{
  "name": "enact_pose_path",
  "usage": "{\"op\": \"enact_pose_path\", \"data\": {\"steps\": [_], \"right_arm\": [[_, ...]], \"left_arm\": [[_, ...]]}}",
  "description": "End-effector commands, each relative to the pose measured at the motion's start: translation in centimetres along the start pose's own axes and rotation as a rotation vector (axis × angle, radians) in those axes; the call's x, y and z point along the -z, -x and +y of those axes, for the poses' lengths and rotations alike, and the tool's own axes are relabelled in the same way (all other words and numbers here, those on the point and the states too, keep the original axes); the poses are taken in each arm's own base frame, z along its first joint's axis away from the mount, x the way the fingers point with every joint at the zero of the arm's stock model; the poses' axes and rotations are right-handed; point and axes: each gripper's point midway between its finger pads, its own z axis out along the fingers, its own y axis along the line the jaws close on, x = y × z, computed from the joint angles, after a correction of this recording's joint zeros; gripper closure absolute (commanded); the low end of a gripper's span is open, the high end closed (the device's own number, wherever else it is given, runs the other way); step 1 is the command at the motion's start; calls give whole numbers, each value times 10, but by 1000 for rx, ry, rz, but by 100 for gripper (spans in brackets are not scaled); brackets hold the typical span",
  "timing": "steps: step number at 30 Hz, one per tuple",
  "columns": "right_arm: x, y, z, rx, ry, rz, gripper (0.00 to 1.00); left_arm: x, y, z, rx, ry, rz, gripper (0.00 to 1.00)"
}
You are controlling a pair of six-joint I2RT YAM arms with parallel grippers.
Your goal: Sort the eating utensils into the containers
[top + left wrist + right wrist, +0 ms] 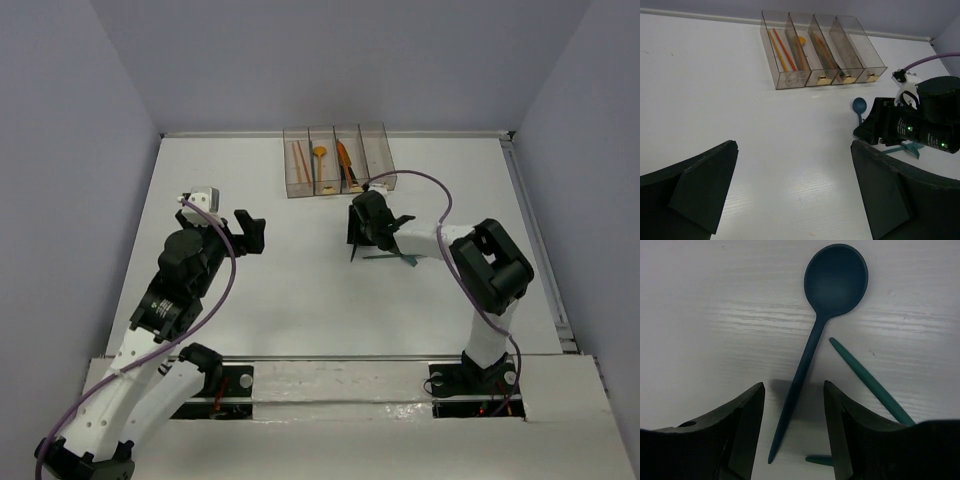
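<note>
- Bins (pixel 377 155): four joined clear smoky bins in a row at the 12 o'clock edge of the table (pixel 300 300).
- Orange sticks (pixel 299 158): two, lying lengthwise in the bin at the 9 o'clock end of the row.
- Orange spoon (pixel 319 153): in the second bin, its round head toward 12 o'clock.
- Third bin: orange and darker pieces, kind not clear. The bin at the 3 o'clock end shows nothing inside.
- Blue spoon (pixel 836 280): flat on the table at 6 o'clock from the bins. In the right wrist view the head points to 12 o'clock and the handle runs down toward 6 o'clock.
- Teal piece (pixel 867 380): thin and pointed, on the table just beside the spoon handle at its 3 o'clock side, slanting off toward 5 o'clock. A second teal tip shows at the bottom edge.
- Right gripper (pixel 794 432): low over the table, fingers (pixel 747 425) spread, one on each side of the spoon handle. No contact with it can be seen, and nothing is grasped.
- Left gripper (pixel 795 195): at 9 o'clock from the right gripper and well apart from it, jaws spread wide, holding nothing.
</note>
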Motion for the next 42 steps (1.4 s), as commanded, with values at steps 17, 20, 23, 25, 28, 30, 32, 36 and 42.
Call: {"op": "enact_pose_path", "data": {"steps": [17,20,23,25,28,30,32,36,42], "right_arm": [[2,16,13,1,-69,-85,100],[26,42,31,-29,28,-152,100],[52,69,54,-34,158,-226,100],[60,85,68,-25,206,-257,100],[59,121,92,23,245,-313,100],[53,141,101,40,254,-341,100],[41,168,114,32,283,-373,100],[10,212,116,-2,288,-411,100],[-35,254,109,-7,228,-427,99]], "left_arm": [[2,14,-7,7,-36,-57,1],[3,16,-7,8,-34,-63,1],[3,17,-7,8,-35,-65,1],[2,16,-7,7,-37,-61,1],[2,16,-7,7,-35,-60,1],[2,15,-6,5,-31,-58,1],[2,15,-5,5,-25,-58,1],[2,17,-4,6,-17,-64,1],[2,17,-2,4,-11,-64,1]]}}
